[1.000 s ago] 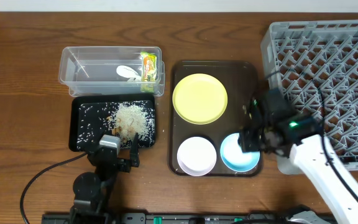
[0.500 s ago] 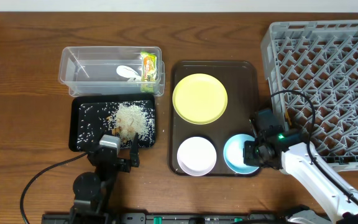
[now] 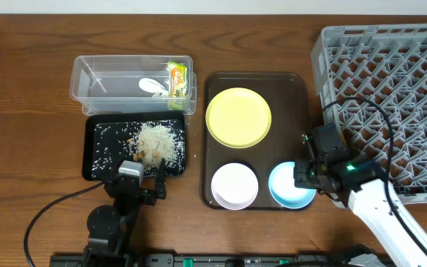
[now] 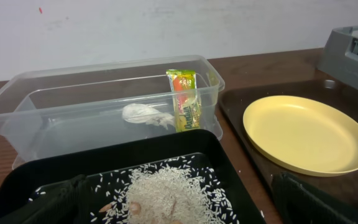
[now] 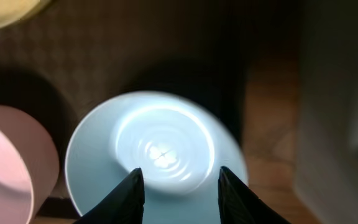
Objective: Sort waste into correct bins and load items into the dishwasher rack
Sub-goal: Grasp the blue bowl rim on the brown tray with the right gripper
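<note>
Sitting in the near right corner of the brown serving tray (image 3: 291, 89), the light-blue bowl (image 3: 286, 187) is upright, round and glossy, with faint rings at its centre in the right wrist view. The white bowl (image 3: 234, 185) stands just beside it on its left, and the pale-yellow plate (image 3: 239, 117) lies farther back on the same tray. The right gripper (image 5: 180, 190) hangs directly above the blue bowl, pointing down, its two dark fingers spread apart over the near half of the basin and holding nothing. Its arm reaches in from the near right, along the front edge of the grey dishwasher rack (image 3: 399, 74). A second ago this wrist was farther back, beside the tray's right rim; it has since come down over the bowl, which has slid a little to the right. The left gripper (image 3: 138, 176) rests with fingers wide apart at the near edge of the black tray (image 3: 98, 141) holding rice crumbs (image 3: 156, 141).
</note>
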Available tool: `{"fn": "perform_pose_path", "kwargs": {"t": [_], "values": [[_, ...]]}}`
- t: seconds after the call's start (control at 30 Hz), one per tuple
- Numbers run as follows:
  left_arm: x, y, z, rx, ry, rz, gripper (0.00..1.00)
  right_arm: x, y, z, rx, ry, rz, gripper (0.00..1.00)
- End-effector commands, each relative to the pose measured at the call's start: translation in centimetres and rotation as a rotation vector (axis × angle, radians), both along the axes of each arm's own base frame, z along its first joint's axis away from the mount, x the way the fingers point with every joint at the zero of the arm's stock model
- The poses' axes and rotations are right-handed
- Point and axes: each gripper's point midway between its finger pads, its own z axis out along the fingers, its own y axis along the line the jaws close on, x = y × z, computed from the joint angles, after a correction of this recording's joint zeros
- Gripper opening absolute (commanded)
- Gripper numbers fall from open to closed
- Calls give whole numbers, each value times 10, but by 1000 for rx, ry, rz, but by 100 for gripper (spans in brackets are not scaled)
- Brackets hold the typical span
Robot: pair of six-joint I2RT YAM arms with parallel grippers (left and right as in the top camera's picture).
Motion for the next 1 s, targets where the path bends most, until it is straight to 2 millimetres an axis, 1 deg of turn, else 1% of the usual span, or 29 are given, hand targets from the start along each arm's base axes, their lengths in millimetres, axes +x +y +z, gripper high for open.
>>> {"fn": "perform_pose_path", "kwargs": {"t": [0.0,0.1,0.23,0.33,0.4,0.5,0.53,0.6,0.63,0.83,0.9,0.97], "values": [[0,-1,-12,11,23,-9,94,4,-24,3,-125,-27,-53,35],[0,-1,-12,11,23,-9,94,-1,-32,-8,-166,3,-85,33],[0,-1,-12,11,23,-9,94,-8,-35,-29,-186,59,-106,34],[0,-1,-12,11,23,-9,94,-9,-28,-40,-166,101,-92,31],[0,-1,-12,11,23,-9,94,-9,-19,-45,-121,118,-65,25],[0,-1,-12,11,23,-9,94,-8,-6,-45,-57,125,-44,17],[0,-1,-12,11,23,-9,94,-8,-4,-45,-45,124,-38,12],[0,-1,-12,11,23,-9,94,-6,-3,-44,-39,118,-36,4],[0,-1,-12,11,23,-9,94,-6,-3,-44,-38,116,-36,1],[0,-1,-12,11,23,-9,94,4,0,-38,-30,85,-39,1],[0,-1,-12,11,23,-9,94,9,1,-32,-23,65,-39,1],[0,-1,-12,11,23,-9,94,16,0,-20,-27,28,-44,1]]}}
